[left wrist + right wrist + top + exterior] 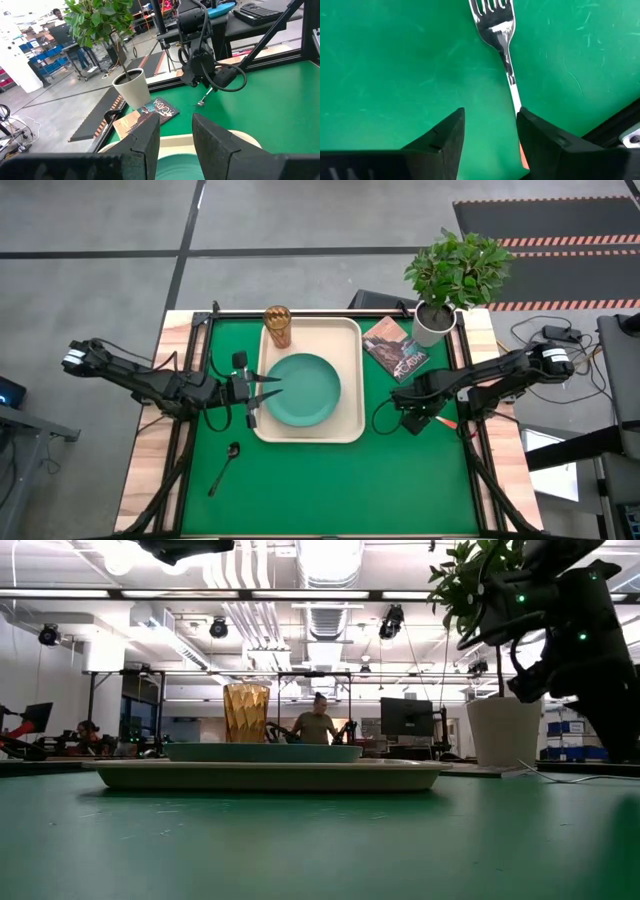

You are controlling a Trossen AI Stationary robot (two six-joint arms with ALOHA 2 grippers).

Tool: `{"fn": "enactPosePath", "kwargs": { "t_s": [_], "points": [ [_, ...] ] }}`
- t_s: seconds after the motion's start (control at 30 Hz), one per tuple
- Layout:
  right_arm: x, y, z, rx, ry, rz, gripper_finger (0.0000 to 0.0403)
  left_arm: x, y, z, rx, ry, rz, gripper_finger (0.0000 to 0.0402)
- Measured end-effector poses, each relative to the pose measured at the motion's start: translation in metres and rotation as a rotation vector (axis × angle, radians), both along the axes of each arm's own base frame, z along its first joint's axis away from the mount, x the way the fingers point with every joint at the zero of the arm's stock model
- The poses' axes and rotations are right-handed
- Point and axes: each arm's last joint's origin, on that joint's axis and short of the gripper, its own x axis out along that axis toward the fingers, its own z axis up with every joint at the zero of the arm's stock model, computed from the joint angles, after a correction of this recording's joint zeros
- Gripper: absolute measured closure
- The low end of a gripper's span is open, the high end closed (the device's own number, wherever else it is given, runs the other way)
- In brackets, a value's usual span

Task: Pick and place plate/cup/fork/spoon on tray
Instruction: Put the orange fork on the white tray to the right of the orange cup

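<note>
Green mat [330, 480]; workshop behind; person [317, 723] seated.

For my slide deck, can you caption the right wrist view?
Right gripper, fingers open, poised above the fork lying on the green table mat.

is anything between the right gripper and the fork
Nothing visible is. The right gripper hangs open directly over the fork, which lies bare on the green mat, its handle running down toward the gap between the fingers.
</note>
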Motion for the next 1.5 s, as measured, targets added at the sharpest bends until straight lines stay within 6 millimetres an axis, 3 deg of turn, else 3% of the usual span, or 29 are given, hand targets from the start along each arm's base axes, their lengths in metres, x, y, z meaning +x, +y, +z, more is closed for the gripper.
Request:
{"fn": "enactPosePath", "kwargs": {
  "t_s": [0.2,0.63,0.9,1.07,1.27,1.5],
  "points": [
    [0.001,-0.002,-0.007,-0.068,-0.043,0.019,0.0234,0.000,0.000,0.000,0.001,0.000,0.000,0.0305],
    [-0.004,-0.004,-0.025,-0.121,-0.095,0.059,0.0272,0.000,0.000,0.000,0.002,0.000,0.000,0.0305],
    [-0.002,-0.004,-0.027,-0.116,-0.126,0.089,0.0342,0.000,0.000,0.000,0.002,0.000,0.000,0.0305],
    [-0.001,-0.004,-0.026,-0.117,-0.133,0.099,0.0388,0.000,0.000,0.000,0.002,0.000,0.000,0.0305],
    [0.003,-0.004,-0.021,-0.116,-0.148,0.113,0.0392,0.000,0.000,0.000,0.002,0.000,0.000,0.0305],
    [0.021,-0.003,0.007,-0.115,-0.187,0.134,0.0393,0.000,0.000,0.000,0.002,0.000,0.000,0.0305]
  ]
}}
